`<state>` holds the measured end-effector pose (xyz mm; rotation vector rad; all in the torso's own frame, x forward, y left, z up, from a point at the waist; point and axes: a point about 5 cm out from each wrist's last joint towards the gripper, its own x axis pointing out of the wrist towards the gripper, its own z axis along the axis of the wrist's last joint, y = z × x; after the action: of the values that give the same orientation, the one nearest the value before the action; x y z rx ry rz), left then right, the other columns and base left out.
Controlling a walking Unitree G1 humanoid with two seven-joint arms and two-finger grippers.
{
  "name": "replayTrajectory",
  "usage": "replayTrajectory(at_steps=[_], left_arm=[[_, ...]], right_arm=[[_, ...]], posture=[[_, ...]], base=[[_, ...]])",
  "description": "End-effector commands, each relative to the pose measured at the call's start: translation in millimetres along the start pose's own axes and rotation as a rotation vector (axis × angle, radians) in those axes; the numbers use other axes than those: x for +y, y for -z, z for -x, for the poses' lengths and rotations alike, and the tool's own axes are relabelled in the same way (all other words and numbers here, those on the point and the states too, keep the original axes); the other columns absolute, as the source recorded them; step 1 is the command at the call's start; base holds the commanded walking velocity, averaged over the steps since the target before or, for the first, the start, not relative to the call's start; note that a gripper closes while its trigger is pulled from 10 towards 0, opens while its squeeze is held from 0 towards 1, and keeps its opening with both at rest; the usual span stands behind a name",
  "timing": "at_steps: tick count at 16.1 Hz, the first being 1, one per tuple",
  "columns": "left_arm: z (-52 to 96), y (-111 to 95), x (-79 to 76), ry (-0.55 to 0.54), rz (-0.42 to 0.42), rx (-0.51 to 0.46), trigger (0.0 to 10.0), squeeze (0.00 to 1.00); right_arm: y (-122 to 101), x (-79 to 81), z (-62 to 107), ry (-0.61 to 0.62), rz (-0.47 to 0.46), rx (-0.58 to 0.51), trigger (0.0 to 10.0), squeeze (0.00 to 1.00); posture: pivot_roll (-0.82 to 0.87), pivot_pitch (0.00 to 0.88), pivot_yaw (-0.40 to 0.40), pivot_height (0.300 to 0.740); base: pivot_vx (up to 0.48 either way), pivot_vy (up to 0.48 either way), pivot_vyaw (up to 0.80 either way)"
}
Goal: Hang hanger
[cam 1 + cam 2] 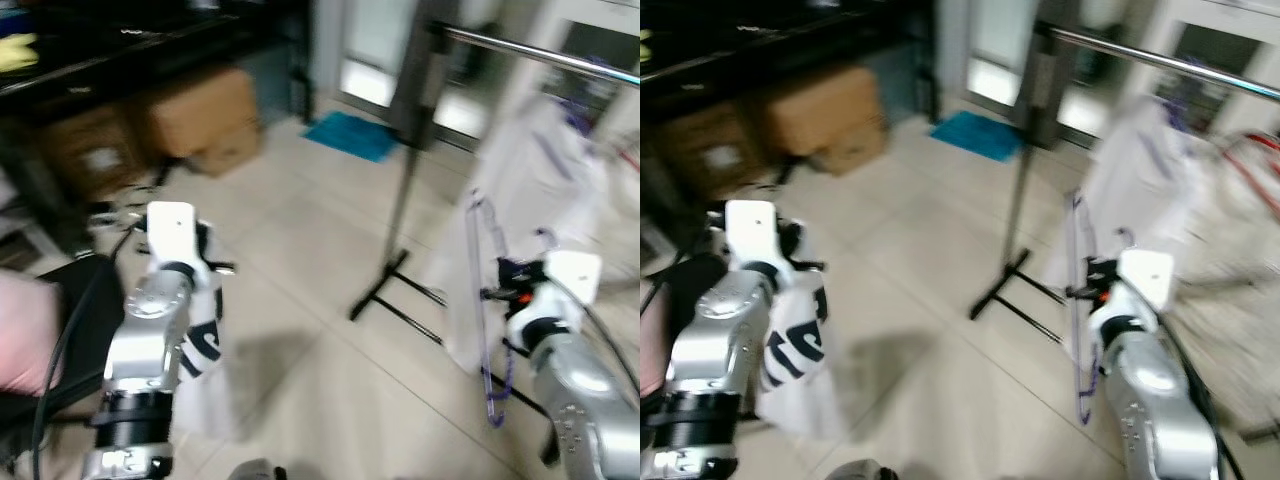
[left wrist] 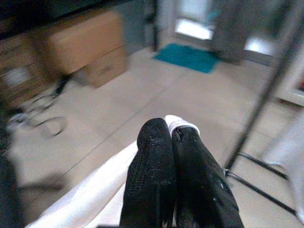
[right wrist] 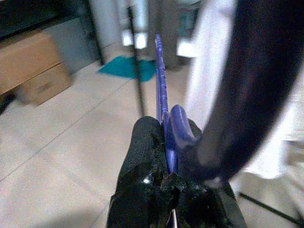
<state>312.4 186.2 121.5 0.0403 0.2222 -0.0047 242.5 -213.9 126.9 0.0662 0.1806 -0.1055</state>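
We see two silver arms, both bent up in front of us, and the head views are blurry.

Our left arm is raised on the left side, with its white wrist block on top. The left pincer point(image 2: 173, 142) has its two black fingers pressed together, and a bit of white cloth point(image 2: 178, 122) pokes out at their tips. That cloth is a white garment point(image 1: 795, 345) with dark letters on it, and it hangs down from the pincer beside the arm, above the pale tiled floor point(image 1: 300, 300).

Behind the left arm, near the far left edge of the floor, we count three brown cardboard boxes point(image 1: 205, 115) under a dark shelf point(image 1: 110, 50). Farther back in the middle lies one teal mat point(image 1: 350, 135).

In the middle stands one clothes rack point(image 1: 405, 190). It has a dark upright pole, black feet on the floor and a silver rail point(image 1: 540, 50) running to the right across the top. Two light garments already hang from the rail point(image 1: 545, 170).

Our right arm is bent up on the right side, near the rack. The right pincer point(image 3: 166, 137) is closed tight on one purple hanger point(image 3: 161, 90). The hanger stands up and down in the grip, and its thin purple frame reaches both above and below the pincer point(image 1: 487, 300). It is held close beside a white hanging garment and below the rail. We cannot tell if the hanger touches that garment.
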Motion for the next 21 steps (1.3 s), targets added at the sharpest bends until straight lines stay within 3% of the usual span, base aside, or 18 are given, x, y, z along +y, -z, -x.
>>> replayTrajectory(at_steps=[1, 3, 5, 6, 8, 9, 12, 16, 18, 21], left_arm=[[-0.3, -22, -3.4, -0.001, -0.031, -0.115, 10.0, 0.00], [0.9, -31, -8.6, 0.002, 0.027, -0.116, 10.0, 0.00], [3.3, -23, -14.9, 0.031, 0.073, 0.017, 10.0, 0.00], [4.9, -26, -20.0, 0.089, 0.084, 0.024, 10.0, 0.00], [7.0, -33, -25.7, 0.123, 0.084, 0.043, 10.0, 0.00], [7.5, -34, -26.4, 0.124, 0.039, 0.072, 10.0, 0.00], [6.4, -39, -28.3, 0.161, 0.025, 0.020, 10.0, 0.00], [12.2, -48, -28.7, 0.171, -0.076, -0.083, 10.0, 0.00], [10.7, -45, -32.0, 0.210, -0.068, -0.078, 10.0, 0.00], [6.7, -47, -37.5, 0.216, -0.053, -0.079, 10.0, 0.00]], right_arm=[[-8, 5.1, -1.0, -0.015, -0.018, -0.021, 10.0, 0.00], [-13, 11.8, -2.5, -0.036, -0.054, -0.010, 10.0, 0.00], [-15, 10.4, 0.5, -0.015, -0.077, -0.014, 10.0, 0.00], [-18, 9.4, 0.8, -0.002, -0.091, -0.022, 10.0, 0.00], [-25, 10.3, -3.1, -0.007, -0.058, -0.032, 10.0, 0.00], [-27, 12.3, -5.9, -0.027, -0.035, -0.030, 10.0, 0.00], [-37, 17.1, -6.7, -0.029, -0.023, -0.064, 10.0, 0.00], [-45, 18.0, -9.9, -0.010, -0.002, -0.101, 10.0, 0.00], [-43, 19.8, -6.1, -0.017, 0.020, -0.100, 10.0, 0.00], [-46, 18.5, 0.0, 0.011, -0.027, -0.116, 10.0, 0.00]], posture=[[0.05, 0.000, 0.002, 0.740], [0.03, 0.000, 0.011, 0.740], [0.02, 0.000, 0.014, 0.740], [0.04, 0.000, 0.006, 0.740], [0.06, 0.000, -0.005, 0.740], [0.06, 0.000, -0.008, 0.740], [0.04, 0.000, 0.005, 0.740], [0.08, 0.000, -0.011, 0.740], [0.03, 0.000, 0.027, 0.740], [0.03, 0.000, 0.028, 0.740]], base=[[0.000, 0.000, -0.80], [0.000, 0.000, -0.80], [0.000, 0.000, -0.80], [0.000, 0.000, -0.80], [0.000, 0.000, -0.80], [0.000, 0.000, -0.80], [0.000, 0.000, -0.80], [0.000, 0.000, -0.80], [0.000, 0.000, -0.80], [0.000, 0.000, -0.80]])
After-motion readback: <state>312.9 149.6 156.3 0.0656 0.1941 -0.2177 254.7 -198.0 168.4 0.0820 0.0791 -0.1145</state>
